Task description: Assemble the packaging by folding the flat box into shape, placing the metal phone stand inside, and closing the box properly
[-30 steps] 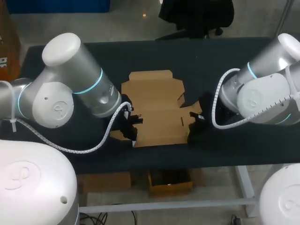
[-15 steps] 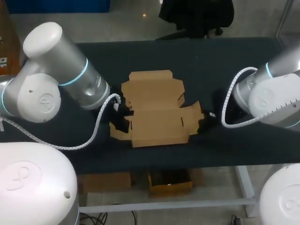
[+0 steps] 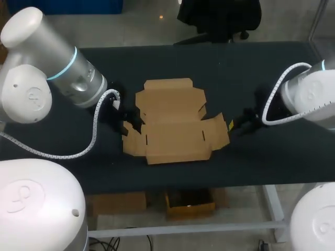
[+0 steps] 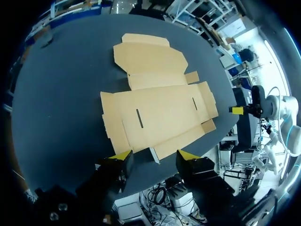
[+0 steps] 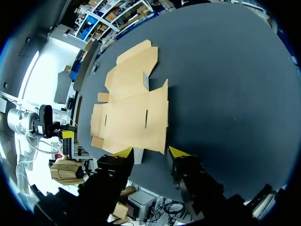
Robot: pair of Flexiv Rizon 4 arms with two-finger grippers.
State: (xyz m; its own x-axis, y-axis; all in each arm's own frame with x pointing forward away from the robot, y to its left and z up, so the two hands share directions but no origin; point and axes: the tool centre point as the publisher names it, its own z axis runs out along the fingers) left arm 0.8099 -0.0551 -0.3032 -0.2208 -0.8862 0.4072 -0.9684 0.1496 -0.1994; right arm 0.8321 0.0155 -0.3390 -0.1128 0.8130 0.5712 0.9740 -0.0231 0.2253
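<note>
Left gripper [image 4: 154, 156] hovers half open and empty just off the left end of the flat box [image 3: 175, 125], which lies unfolded at the middle of the table [image 3: 251, 68], its long panel running side to side. Right gripper [image 5: 150, 151], less open and also empty, sits just beside the right flap; neither arm looks nearer.

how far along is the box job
Barely started. Done: nothing visible; the box lies unfolded on the table. In hand: nothing; the left pincer and right pincer are open and empty, one at each side of the box. Left: folding, putting in the stand, which no view shows, and closing.
</note>
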